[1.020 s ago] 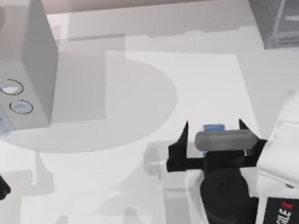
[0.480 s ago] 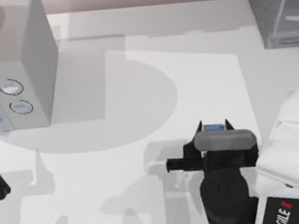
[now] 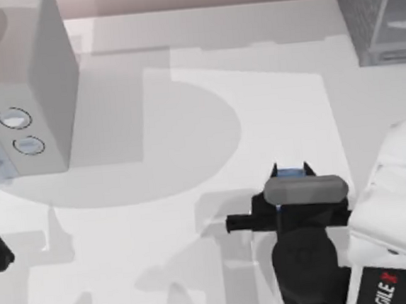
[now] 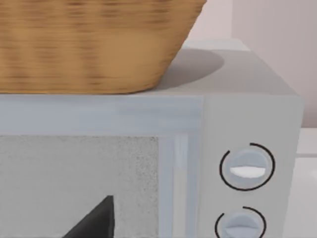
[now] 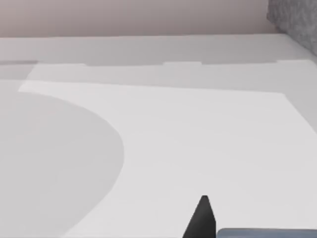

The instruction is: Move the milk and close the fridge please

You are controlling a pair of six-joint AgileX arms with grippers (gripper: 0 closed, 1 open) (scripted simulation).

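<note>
Milk [image 3: 289,173] carton, blue top, clenched between right gripper [image 3: 290,169] black pointed fingers

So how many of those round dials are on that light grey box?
2, both on the front of the light grey box at the table's left: an upper dial and a lower dial directly under it. The front's far-left part runs off frame.
</note>
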